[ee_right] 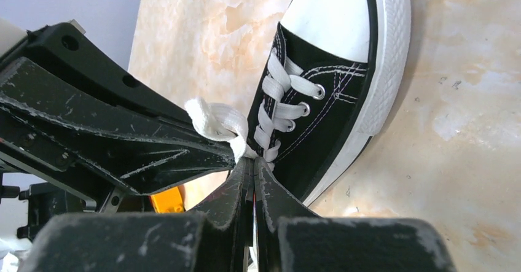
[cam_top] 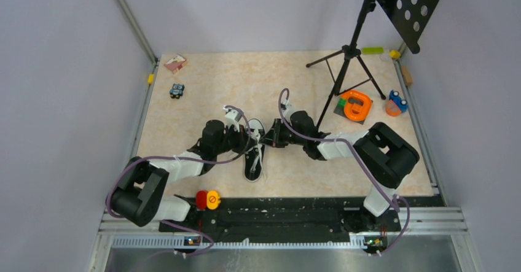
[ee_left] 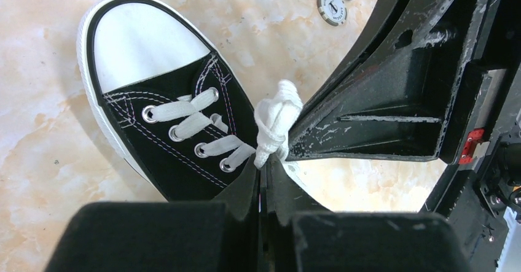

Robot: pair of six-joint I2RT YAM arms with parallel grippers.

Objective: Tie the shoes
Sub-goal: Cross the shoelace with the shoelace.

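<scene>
Tightly, left hand and right hand pinch knotted white lace over black canvas sneaker.

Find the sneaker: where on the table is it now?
In the top view, the sneaker lies near the middle of the table, between the left hand and right hand, both shut on its laces.

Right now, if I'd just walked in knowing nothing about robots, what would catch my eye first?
In the middle lies a black sneaker with a white toe cap. The left gripper and right gripper meet over it, both pinched shut on a bunch of its white laces. At the back right stands a black tripod stand carrying a perforated plate.
</scene>
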